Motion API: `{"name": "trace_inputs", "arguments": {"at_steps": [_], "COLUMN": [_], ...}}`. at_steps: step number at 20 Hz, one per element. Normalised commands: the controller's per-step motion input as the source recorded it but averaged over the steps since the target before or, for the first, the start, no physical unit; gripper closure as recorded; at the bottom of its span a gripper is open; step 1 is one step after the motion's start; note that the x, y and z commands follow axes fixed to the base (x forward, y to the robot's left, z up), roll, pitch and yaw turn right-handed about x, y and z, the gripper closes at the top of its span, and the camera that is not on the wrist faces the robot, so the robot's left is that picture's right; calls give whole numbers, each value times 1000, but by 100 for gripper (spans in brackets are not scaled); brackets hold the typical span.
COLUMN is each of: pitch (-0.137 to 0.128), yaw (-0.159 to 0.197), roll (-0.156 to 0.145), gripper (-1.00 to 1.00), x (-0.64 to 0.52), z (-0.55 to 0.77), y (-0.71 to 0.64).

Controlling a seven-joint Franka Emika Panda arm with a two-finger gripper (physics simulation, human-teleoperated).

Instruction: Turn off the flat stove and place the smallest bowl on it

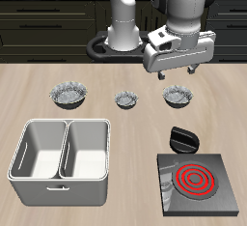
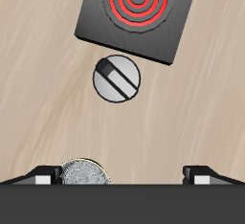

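The flat stove (image 1: 200,184) lies near the table's front edge, and its ring coils glow red. Its black round knob (image 1: 182,138) sits just behind the plate. The stove (image 2: 139,15) and the knob (image 2: 117,78) also show in the wrist view. The smallest bowl (image 1: 127,99) stands in the middle of a row of three crinkled grey bowls, farther back. My gripper (image 1: 179,72) is open and empty. It hovers above the end bowl (image 1: 178,97) of that row, behind the knob. In the wrist view my gripper (image 2: 122,175) has its fingertips (image 2: 43,174) wide apart, with that bowl (image 2: 86,175) between them.
A white double-basin tray (image 1: 60,177) stands at the front, on the far side from the stove. The widest bowl (image 1: 69,95) is at the other end of the row, behind the tray. The robot's base stands at the back.
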Motion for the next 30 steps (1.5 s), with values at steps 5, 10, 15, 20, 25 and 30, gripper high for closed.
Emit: {"name": "trace_inputs", "arguments": {"at_steps": [5,10,15,20,25,30], "pitch": [-2,7,1,-3,3,0], "yaw": [12,7,12,28,43,63], "roll": [9,-10,-11,1,2,4], "gripper": [-100,-100,-100,-100,-100,-100], "x": [232,155,217,156,111,53], "z": [14,-33,-53,-38,-139,-184], "y": [134,76,84,39,43,66]}}
